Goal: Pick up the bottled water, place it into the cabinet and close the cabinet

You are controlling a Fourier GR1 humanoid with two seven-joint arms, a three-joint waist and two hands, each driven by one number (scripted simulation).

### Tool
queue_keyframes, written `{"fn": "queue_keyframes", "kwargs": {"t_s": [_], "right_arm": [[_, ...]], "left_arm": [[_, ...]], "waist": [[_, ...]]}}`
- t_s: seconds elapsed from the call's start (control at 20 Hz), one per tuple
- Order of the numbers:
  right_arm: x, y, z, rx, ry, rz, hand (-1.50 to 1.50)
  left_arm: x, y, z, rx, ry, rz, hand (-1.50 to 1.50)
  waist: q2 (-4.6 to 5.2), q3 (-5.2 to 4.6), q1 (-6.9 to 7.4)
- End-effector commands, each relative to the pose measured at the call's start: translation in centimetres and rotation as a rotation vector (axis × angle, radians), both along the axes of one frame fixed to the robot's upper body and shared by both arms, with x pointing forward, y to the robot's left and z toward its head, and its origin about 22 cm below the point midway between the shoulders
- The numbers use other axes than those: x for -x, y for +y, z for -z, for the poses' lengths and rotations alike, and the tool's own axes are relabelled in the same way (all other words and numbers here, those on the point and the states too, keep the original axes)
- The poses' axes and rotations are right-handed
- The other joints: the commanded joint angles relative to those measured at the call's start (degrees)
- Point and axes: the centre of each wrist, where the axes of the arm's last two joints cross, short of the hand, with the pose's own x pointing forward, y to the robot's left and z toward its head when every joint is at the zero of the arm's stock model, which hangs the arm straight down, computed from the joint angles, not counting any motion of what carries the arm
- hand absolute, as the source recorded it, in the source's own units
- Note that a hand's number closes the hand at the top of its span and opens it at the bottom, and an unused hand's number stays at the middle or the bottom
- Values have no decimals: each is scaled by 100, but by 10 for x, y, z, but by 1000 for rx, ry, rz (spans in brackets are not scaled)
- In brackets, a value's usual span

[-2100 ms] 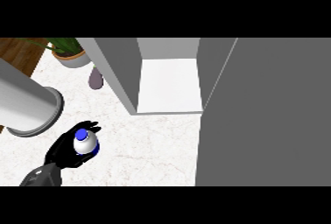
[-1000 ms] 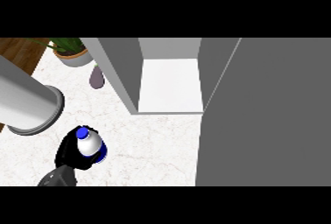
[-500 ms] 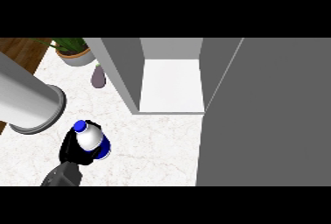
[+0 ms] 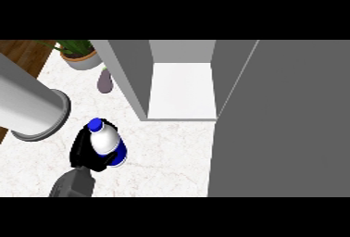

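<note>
The bottled water (image 4: 104, 140), white with a blue cap and blue base, is at the lower left over the white marble counter (image 4: 171, 157). My left hand (image 4: 84, 152) is shut round it, its black fingers wrapping the bottle's lower part, and its grey forearm enters from the bottom edge. The cabinet (image 4: 130, 74) stands open just up and to the right of the bottle, showing a white shelf floor (image 4: 182, 90). Its grey door (image 4: 280, 120) is swung out and fills the right side. My right hand is out of view.
A thick grey cylinder (image 4: 27, 109) crosses the left edge, close to the bottle. A potted plant (image 4: 78, 54) and a purple eggplant (image 4: 104, 81) sit on the counter left of the cabinet. Wooden flooring (image 4: 21, 48) shows at the top left.
My left hand has carried the bottle a little to the right and nearer the cabinet opening. The bottle now looks larger and higher in view. The cabinet door has not moved.
</note>
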Motion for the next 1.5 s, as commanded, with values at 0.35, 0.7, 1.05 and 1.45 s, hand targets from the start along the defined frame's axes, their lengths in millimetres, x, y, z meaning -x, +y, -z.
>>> {"fn": "queue_keyframes", "kwargs": {"t_s": [0.35, 0.7, 1.05, 1.45], "right_arm": [[5, -3, -5, -2, 18, -21, -150], [-6, 4, -15, -27, 20, -10, -150], [-6, -7, -5, -14, 19, -24, -150], [-4, 10, -9, -34, 3, -64, -150]], "left_arm": [[-21, -67, -89, -62, -86, 25, 150], [-50, -129, -142, -122, -88, 27, 150], [-76, -168, -152, -296, -168, -30, 150], [-107, -178, -183, -413, -178, -121, 150]], "waist": [[7, -2, -43], [17, -4, -68], [36, -3, -155], [78, -4, -312]]}}
